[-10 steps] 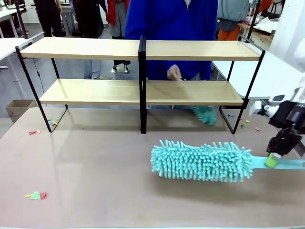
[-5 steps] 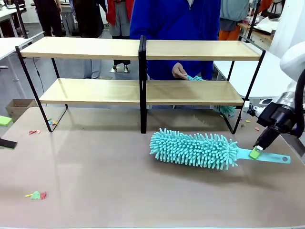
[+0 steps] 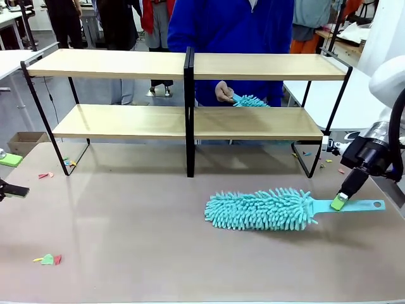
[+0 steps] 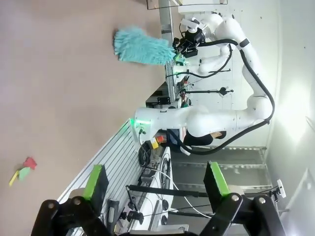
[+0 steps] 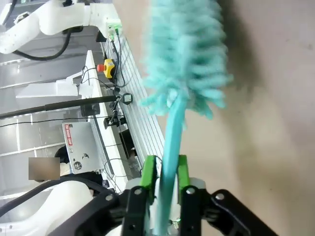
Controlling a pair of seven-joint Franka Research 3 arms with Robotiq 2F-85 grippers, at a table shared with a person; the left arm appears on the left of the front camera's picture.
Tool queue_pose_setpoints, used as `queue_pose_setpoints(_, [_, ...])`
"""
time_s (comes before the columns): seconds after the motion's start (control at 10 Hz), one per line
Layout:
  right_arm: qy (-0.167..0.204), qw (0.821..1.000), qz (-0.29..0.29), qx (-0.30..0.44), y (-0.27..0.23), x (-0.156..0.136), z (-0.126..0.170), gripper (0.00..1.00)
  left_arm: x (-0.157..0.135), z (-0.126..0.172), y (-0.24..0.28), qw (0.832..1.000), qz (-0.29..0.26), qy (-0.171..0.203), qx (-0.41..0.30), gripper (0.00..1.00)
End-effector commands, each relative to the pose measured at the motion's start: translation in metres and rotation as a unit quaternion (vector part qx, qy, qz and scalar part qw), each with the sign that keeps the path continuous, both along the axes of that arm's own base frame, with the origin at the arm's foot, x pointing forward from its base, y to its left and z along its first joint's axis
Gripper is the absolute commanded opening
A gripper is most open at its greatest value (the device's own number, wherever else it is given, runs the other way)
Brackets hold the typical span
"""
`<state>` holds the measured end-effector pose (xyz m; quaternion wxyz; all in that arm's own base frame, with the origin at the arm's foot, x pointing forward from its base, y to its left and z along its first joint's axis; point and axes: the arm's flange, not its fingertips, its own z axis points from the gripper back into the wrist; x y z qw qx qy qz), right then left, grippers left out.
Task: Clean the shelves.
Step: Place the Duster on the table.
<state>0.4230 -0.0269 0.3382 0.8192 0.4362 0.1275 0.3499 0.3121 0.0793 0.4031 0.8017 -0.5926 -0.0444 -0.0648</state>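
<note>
Shelves [image 3: 126, 121], the wide two-tier rack of long light-wood boards in a thin black metal frame, stand at the far side of the brown table [image 3: 126, 215], well beyond the tool; the right gripper [image 3: 340, 201] is opening around the flat teal handle of the fluffy teal microfibre duster [image 3: 259, 209], whose head lies on the table near the right side; in the right wrist view the green pads [image 5: 148, 172] stand on both sides of the handle. The left gripper [image 4: 152, 184] hovers spread wide at the near left edge, holding nothing. Behind the rack, the person's hand [image 3: 223, 92] works a small teal duster [image 3: 249, 101] along the lower board. My read: leave the duster on the table and draw the gripper back, steering clear of the black centre post [image 3: 188, 114] and that hand.
</note>
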Motion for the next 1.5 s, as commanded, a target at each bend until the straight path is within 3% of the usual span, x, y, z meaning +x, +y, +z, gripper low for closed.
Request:
queue_pose_setpoints(0.0, [-0.050,0.997,-0.056,-0.020,-0.017,-0.004,0.014,1.00,-0.005,0.005,0.000,1.000,-0.008,-0.001,0.001,1.00])
queue_pose_setpoints(0.1, [-0.155,0.976,-0.152,0.014,-0.037,-0.011,0.026,0.76,-0.005,0.005,0.000,1.000,-0.008,-0.001,0.001,1.00])
queue_pose_setpoints(0.2, [-0.231,0.944,-0.229,0.054,-0.051,-0.018,0.032,1.00,-0.005,0.005,0.000,1.000,-0.008,-0.001,0.001,1.00])
queue_pose_setpoints(0.3, [-0.274,0.919,-0.270,0.089,-0.060,-0.026,0.036,1.00,-0.005,0.005,0.000,1.000,-0.008,-0.001,0.001,1.00])
queue_pose_setpoints(0.4, [-0.319,0.880,-0.320,0.149,-0.065,-0.032,0.043,1.00,-0.005,0.005,0.000,1.000,-0.008,-0.001,0.001,1.00])
queue_pose_setpoints(0.5, [-0.302,0.874,-0.310,0.221,-0.068,-0.036,0.050,1.00,-0.005,0.005,0.000,1.000,-0.008,-0.001,0.001,1.00])
queue_pose_setpoints(0.7, [-0.223,0.912,-0.255,0.232,-0.057,-0.049,0.052,1.00,-0.005,0.005,0.000,1.000,-0.008,-0.001,0.001,1.00])
queue_pose_setpoints(0.8, [-0.241,0.897,-0.316,0.196,-0.080,-0.035,0.061,1.00,-0.005,0.005,0.000,1.000,-0.008,-0.001,0.001,1.00])
queue_pose_setpoints(1.4, [-0.241,0.897,-0.316,0.196,-0.080,-0.035,0.061,1.00,-0.005,0.005,0.000,1.000,-0.008,-0.001,0.001,1.00])
